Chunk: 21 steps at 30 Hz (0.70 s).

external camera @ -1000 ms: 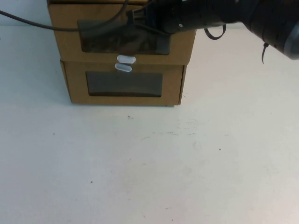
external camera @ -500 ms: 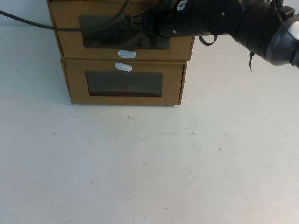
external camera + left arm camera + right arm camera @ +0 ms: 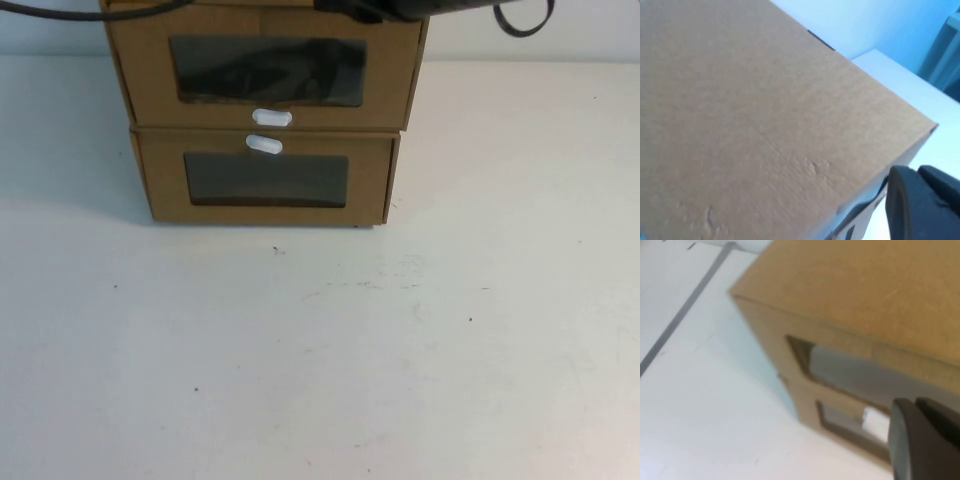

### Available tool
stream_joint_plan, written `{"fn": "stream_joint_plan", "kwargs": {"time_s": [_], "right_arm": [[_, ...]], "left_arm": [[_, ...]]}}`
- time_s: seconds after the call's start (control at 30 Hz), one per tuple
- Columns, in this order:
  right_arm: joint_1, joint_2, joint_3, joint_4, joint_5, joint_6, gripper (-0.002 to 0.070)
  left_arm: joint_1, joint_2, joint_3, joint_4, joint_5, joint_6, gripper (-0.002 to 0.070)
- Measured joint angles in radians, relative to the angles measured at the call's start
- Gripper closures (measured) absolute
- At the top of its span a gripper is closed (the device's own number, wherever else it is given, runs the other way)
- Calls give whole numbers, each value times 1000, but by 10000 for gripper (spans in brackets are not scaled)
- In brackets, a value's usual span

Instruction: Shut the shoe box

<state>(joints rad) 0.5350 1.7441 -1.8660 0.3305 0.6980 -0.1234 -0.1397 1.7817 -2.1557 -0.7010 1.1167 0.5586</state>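
Observation:
The shoe box is the upper of two stacked cardboard boxes at the back middle. It has a wide clear window with a white pull tab below it. Its front stands about flush with the box under it. My right gripper is shut and empty, hovering in front of and above the shoe box. Only a dark part of the right arm shows at the top edge of the high view. My left gripper is shut, just over the shoe box's top.
The lower cardboard box has a narrower window and its white tab above it. Both stand on a white table that stretches toward me. A black cable runs across the top left.
The right arm has pulled up and back from the shoe box's window, nearly out of the high view. The shoe box's front has slid back, its tab now clear of the lower tab.

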Motion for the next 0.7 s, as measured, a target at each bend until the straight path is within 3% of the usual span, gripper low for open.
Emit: {"fn": "stream_joint_plan", "kwargs": {"time_s": [0.17,0.33,0.5,0.7], "right_arm": [[-2,-104,0,-18,149,-6,689],[-2,-241,57,-49,261,-12,688],[-2,-468,301,-114,273,47,687],[-3,-866,715,-148,139,129,687]], "left_arm": [[-2,-103,6,124,68,-27,678],[-2,-276,163,160,-29,-28,678],[-2,-513,466,166,-182,2,678],[-2,-876,943,164,-400,16,678]]}}
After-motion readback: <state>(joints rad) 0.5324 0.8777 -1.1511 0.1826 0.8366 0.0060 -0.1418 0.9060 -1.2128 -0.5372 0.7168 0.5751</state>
